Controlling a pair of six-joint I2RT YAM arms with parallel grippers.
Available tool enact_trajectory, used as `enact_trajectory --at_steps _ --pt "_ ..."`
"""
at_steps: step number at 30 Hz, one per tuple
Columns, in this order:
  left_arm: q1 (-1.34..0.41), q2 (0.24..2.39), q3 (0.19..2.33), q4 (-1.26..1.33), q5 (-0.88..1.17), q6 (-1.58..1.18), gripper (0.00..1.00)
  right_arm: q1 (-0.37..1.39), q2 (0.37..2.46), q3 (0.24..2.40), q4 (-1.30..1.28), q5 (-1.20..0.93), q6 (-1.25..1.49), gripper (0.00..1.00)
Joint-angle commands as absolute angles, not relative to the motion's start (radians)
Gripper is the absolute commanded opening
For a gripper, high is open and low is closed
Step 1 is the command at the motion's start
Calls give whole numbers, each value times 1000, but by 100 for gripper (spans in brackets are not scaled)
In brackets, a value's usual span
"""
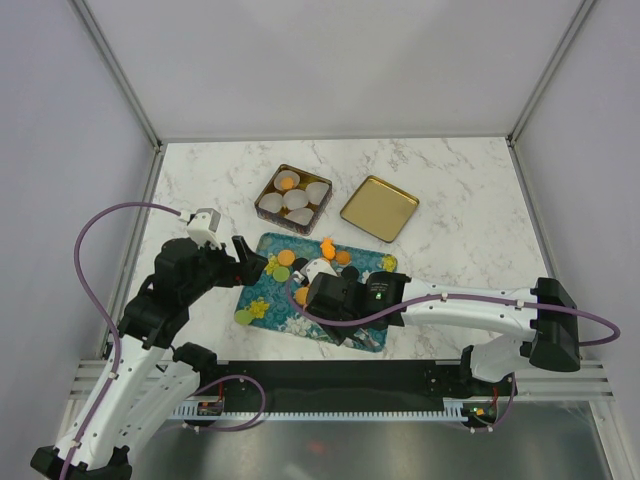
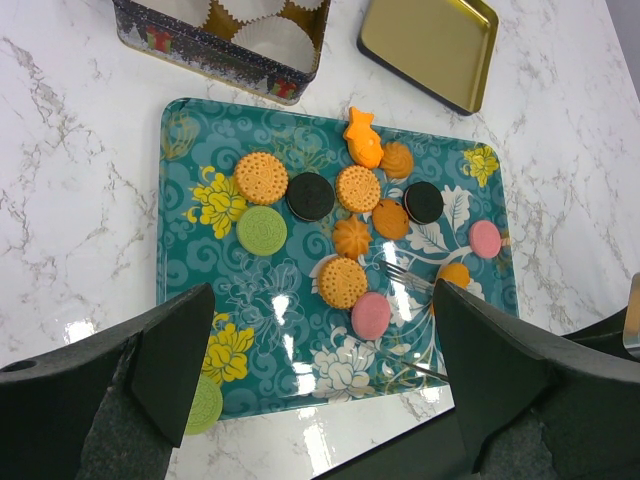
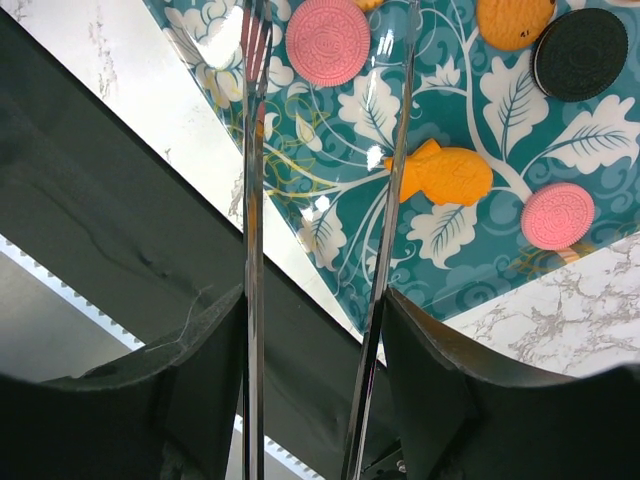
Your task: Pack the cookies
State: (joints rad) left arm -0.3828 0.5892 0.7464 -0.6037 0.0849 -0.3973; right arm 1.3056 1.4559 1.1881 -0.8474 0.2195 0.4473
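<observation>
We see the fingers [image 3: 205, 385] pressing on silver tongs [image 3: 252, 200], whose two arms reach over a teal tray [image 3: 475, 100] holding pink, orange and black cookies [image 3: 327, 40].

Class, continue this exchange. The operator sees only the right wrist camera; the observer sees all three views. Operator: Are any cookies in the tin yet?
Observer: One orange cookie lies in the tin; the other paper cups look empty.
Operator: Where is the lid?
Observer: Right of the tin, beyond the tray, gold side up.
Operator: What is the left hand doing?
Observer: It is open and empty, over the tray.
</observation>
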Motion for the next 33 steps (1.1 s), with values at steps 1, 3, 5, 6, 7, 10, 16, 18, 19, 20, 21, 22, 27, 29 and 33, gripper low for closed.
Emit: enact_trajectory --at_steps 1,3,5,6,7,10,16,18,19,20,21,22,27,29,33 --pt "-380 591 750 -580 100 -359 98 1312 1454 1213 -838 245 465 62" --pt "-380 589 749 -580 101 -359 98 1310 1456 1207 -831 239 466 60" --pt "-380 589 749 -580 101 -357 98 1312 1456 1203 -827 235 466 60" --pt "-380 589 749 -580 101 -357 98 1312 1454 1203 -825 233 469 59" --pt "-380 589 750 -581 101 -359 98 1312 1456 1203 -824 227 468 59" --pt "-382 589 749 -580 103 -357 98 1313 1460 1197 -816 213 468 59" --pt "-385 588 749 -581 98 -360 98 1319 1471 1186 -805 202 471 59" --pt "-388 588 747 -581 97 -360 98 1319 1473 1180 -807 204 472 59" --pt "-388 588 747 -581 97 -360 98 1319 1474 1178 -805 206 471 59" --pt "-388 588 747 -580 97 -360 98 1319 1474 1174 -805 209 472 58" --pt "-388 588 747 -581 97 -359 98 1321 1473 1170 -805 209 474 58" --pt "-390 588 747 -580 95 -360 98 1321 1473 1167 -807 210 474 58" --pt "-391 587 747 -580 94 -360 98 1319 1463 1158 -810 218 477 57" --pt "-391 588 747 -581 92 -361 98 1321 1466 1158 -810 216 477 55" --pt "-393 586 747 -580 92 -362 98 1321 1471 1167 -810 218 471 45"
